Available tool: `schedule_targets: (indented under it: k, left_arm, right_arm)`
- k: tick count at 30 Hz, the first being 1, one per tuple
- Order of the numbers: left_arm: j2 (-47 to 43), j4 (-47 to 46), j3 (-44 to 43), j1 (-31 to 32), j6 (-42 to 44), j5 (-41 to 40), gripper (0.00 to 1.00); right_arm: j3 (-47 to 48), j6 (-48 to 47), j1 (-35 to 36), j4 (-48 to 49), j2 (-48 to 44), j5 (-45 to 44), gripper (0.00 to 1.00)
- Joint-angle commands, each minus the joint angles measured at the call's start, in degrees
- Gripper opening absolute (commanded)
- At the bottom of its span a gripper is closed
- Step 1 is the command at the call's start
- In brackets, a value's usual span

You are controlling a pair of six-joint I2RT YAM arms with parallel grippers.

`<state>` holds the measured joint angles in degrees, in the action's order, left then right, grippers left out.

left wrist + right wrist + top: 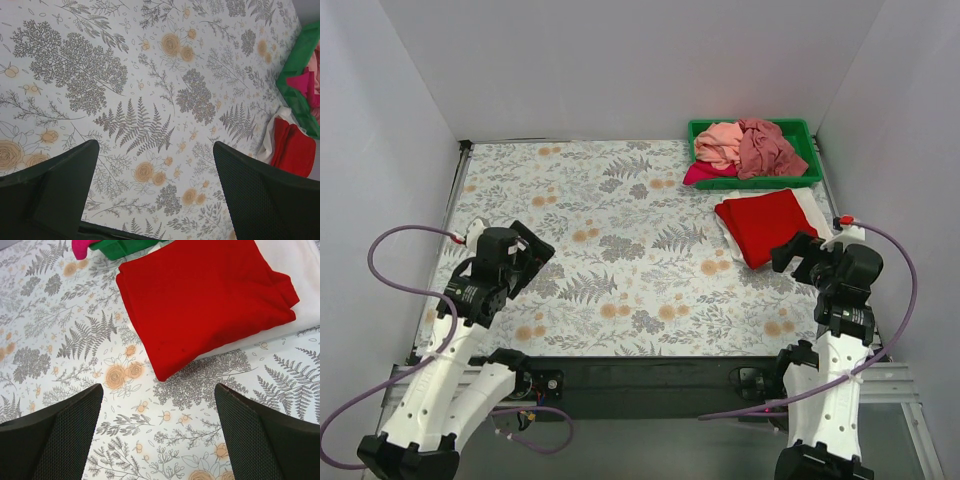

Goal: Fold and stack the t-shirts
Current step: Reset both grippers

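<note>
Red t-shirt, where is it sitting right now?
In the top view the red t-shirt lies folded on the right side of the table, on top of the white t-shirt, just on the near side of the green tray.

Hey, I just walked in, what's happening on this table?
Two robot arms are folding and stacking t-shirts. A folded red t-shirt lies on a folded white t-shirt. The right gripper hangs open and empty just in front of that stack. The left gripper is open too, over bare tablecloth. A pink shirt, a dusty rose shirt and a magenta shirt lie crumpled in the green tray.
</note>
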<state>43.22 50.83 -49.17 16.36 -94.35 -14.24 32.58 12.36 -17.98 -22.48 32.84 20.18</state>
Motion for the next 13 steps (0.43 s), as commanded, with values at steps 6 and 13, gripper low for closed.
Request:
schedule_targets:
  k: [6, 13]
  left_arm:
    - [-3.49, 2.26, -0.05, 0.25, 0.04, -4.04, 0.98]
    - [-3.06, 2.7, -0.49, 0.25, 0.3, -4.57, 0.98]
  right_arm:
    - [2.05, -1.2, -0.04, -4.5, 0.21, 0.64, 0.98]
    - [3.89, -0.59, -0.04, -6.0, 0.38, 0.03, 0.98]
